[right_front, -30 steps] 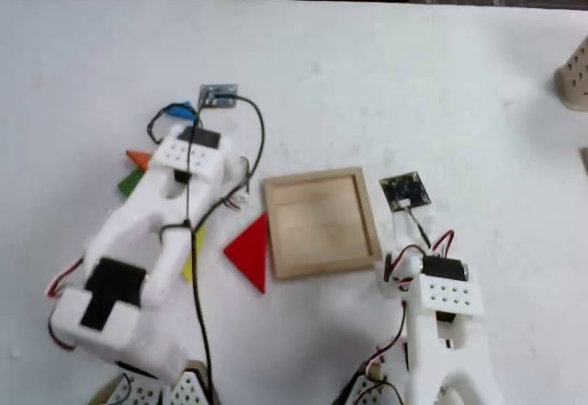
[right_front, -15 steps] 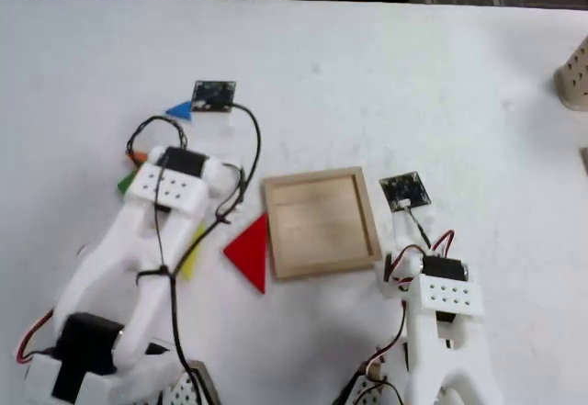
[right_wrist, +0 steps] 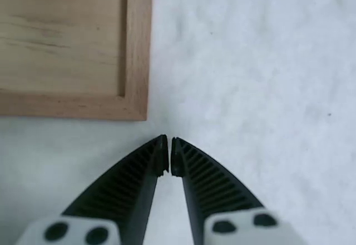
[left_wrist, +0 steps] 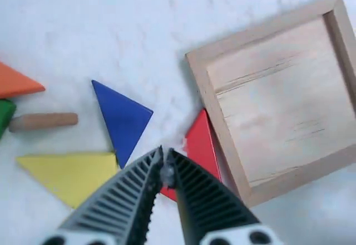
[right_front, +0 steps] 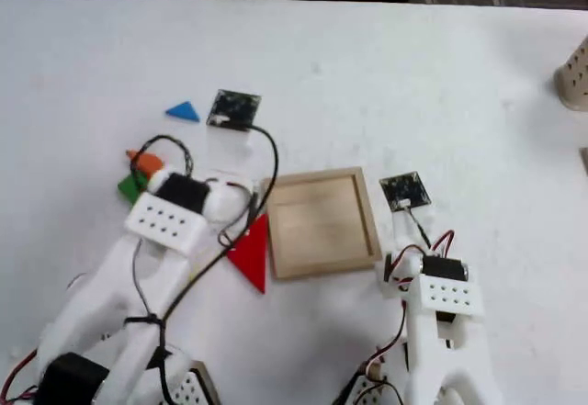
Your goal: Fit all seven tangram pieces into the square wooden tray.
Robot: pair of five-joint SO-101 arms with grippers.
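Observation:
The square wooden tray [right_front: 318, 178] lies empty at mid-table. A red triangle [right_front: 250, 251] touches its left rim. Further left lie a small blue triangle [right_front: 183, 111], an orange piece [right_front: 142, 160] and a green piece [right_front: 130, 185]. My left arm [right_front: 165, 219] covers the ground between them. My left gripper [left_wrist: 166, 159] is shut and empty above the red triangle [left_wrist: 199, 145]. A blue triangle [left_wrist: 122, 120] and a yellow triangle [left_wrist: 69, 175] lie beside it, with the tray [left_wrist: 199, 84] close by. My right gripper [right_wrist: 168, 153] is shut and empty just off the tray's corner [right_wrist: 139, 109].
A short brown peg [left_wrist: 43, 121] lies between the green piece [left_wrist: 4, 117] and the blue triangle, with the orange piece [left_wrist: 16, 83] near them. A beige perforated object [right_front: 574, 79] stands at the table's right edge. Bare white table stretches behind and to the right of the tray.
My left arm has swung right toward the tray, uncovering the small blue triangle and covering the yellow one. The right arm has not moved.

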